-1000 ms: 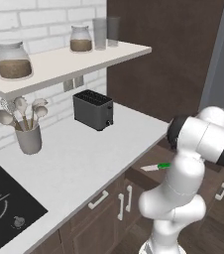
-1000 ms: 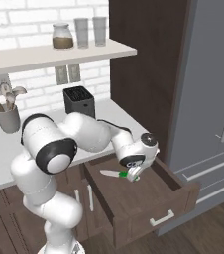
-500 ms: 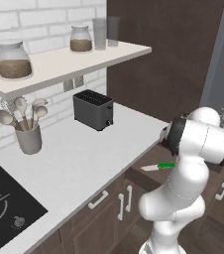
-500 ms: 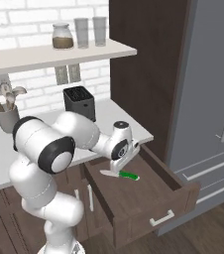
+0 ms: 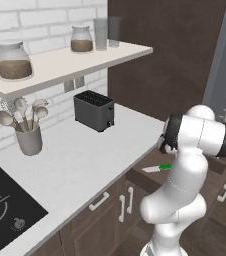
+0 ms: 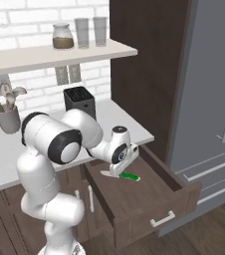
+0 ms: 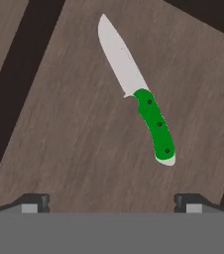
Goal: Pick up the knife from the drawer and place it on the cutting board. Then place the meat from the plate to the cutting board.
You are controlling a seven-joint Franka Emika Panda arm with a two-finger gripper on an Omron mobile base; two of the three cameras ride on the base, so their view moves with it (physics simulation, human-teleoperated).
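Note:
The knife point(image 7: 140, 106), with a green handle and a pale blade, lies flat on the floor of the open drawer point(image 7: 69, 134). My gripper point(image 7: 111, 201) hovers above it, open, with nothing between its fingertips; the handle lies ahead of them, toward the right one. In the right base view the gripper point(image 6: 115, 171) points down into the drawer point(image 6: 149, 196), just above the knife point(image 6: 131, 177). In the left base view the knife point(image 5: 158, 168) shows beside my arm. The cutting board, plate and meat are out of view.
A black toaster point(image 5: 94, 110) and a grey crock of utensils point(image 5: 29, 141) stand on the white counter point(image 5: 85, 160). A black cooktop point(image 5: 2, 212) lies at the left. Jars sit on a shelf point(image 5: 70, 60) above. A tall grey fridge point(image 6: 214, 99) stands right of the drawer.
The hand has swung back to the left and turned to look straight down over the drawer. The knife has stayed where it lay, and the jaws have stayed open.

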